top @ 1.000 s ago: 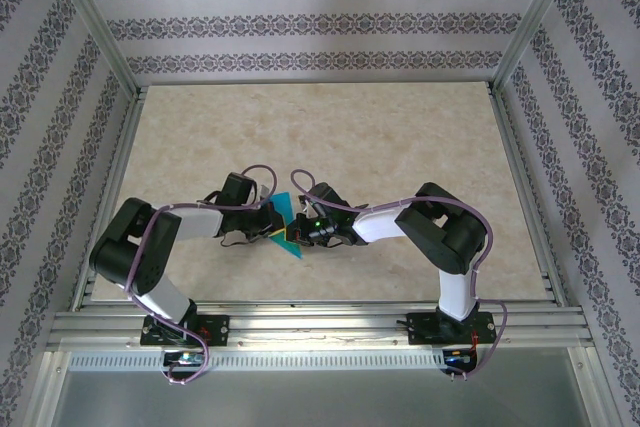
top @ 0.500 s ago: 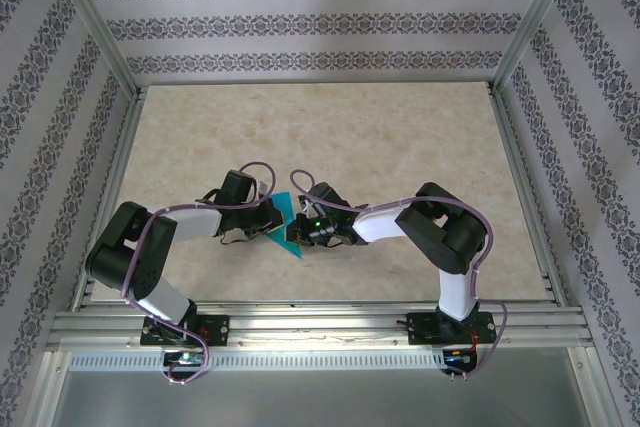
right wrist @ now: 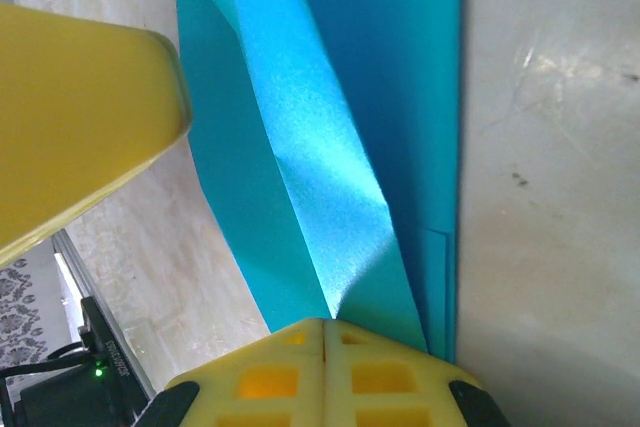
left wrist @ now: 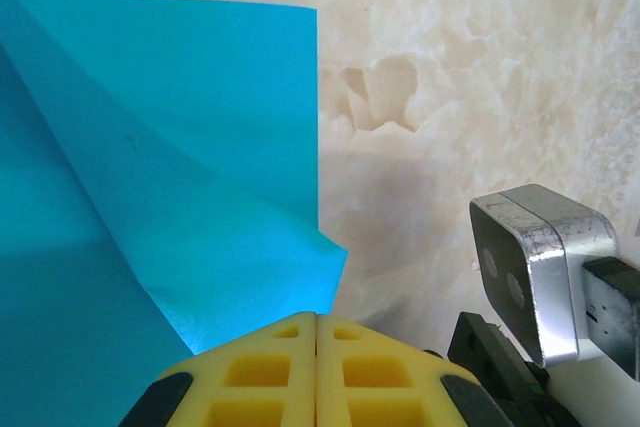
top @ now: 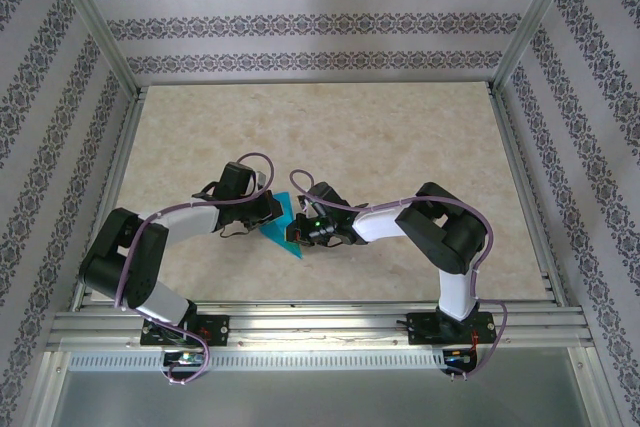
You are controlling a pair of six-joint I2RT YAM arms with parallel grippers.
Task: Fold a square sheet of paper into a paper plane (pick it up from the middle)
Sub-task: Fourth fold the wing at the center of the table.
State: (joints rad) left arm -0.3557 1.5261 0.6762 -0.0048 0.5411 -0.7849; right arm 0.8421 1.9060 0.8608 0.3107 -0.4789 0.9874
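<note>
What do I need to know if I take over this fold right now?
Left claw: shut, tips against the square sheet of paper; can't tell if it is gripped.
Right claw: shut, apparently pinching a raised fold of the sheet.
Sheet: on the table between both claws, partly folded, one flap standing up.
Done: first folding started.
Left: press that fold flat, then make all remaining folds; no dart shape yet.

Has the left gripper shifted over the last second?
Yes. The left gripper has moved slightly away from the near aluminium rail, uncovering more of the thin teal-blue paper.
</note>
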